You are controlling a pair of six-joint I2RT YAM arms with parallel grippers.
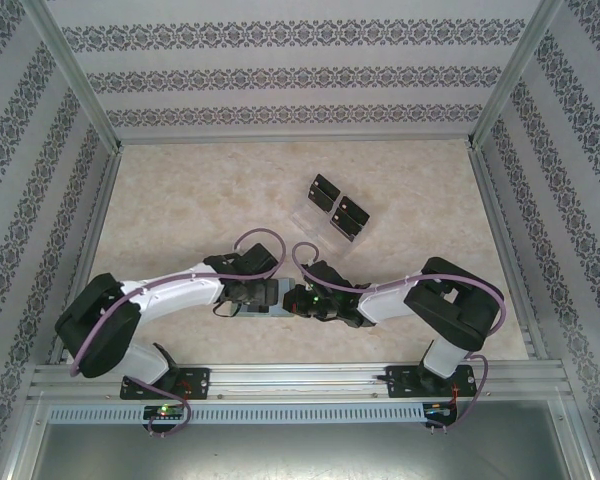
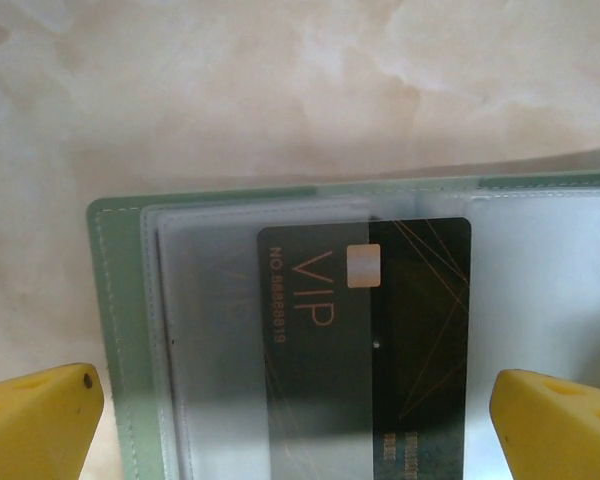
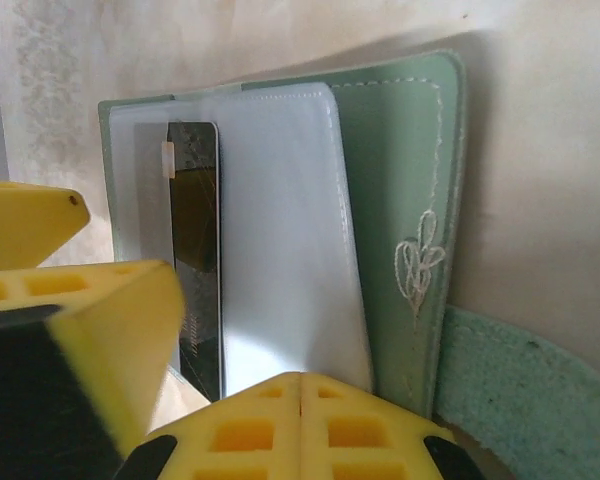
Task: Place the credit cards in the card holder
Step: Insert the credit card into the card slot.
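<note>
Left wrist view: holder lies open flat on the table, green border at left and top, clear sleeves inside. One black card with VIP lettering and a small chip sits on the holder, its left part under a frosted sleeve, its right part bare. Left claw hangs over the holder's near edge, spread wide, yellow fingertips far apart on either side of the card, touching nothing that can be seen. Right wrist view: holder seen from its other end, stitched leaf motif on the green flap, closing tab curving off at lower right. Card shows as a dark strip in the sleeve, left of the white sleeve stack. Right claw is closed at the holder's near edge, pads pressed together; cannot tell if a sleeve edge is pinched between them. Yellow fingers of the left claw stand just left of the card. Top external view: both claws meet over the holder, mostly hidden under them. Clear rack stands beyond the holder and to its right, well apart, with more black cards on it.
</note>
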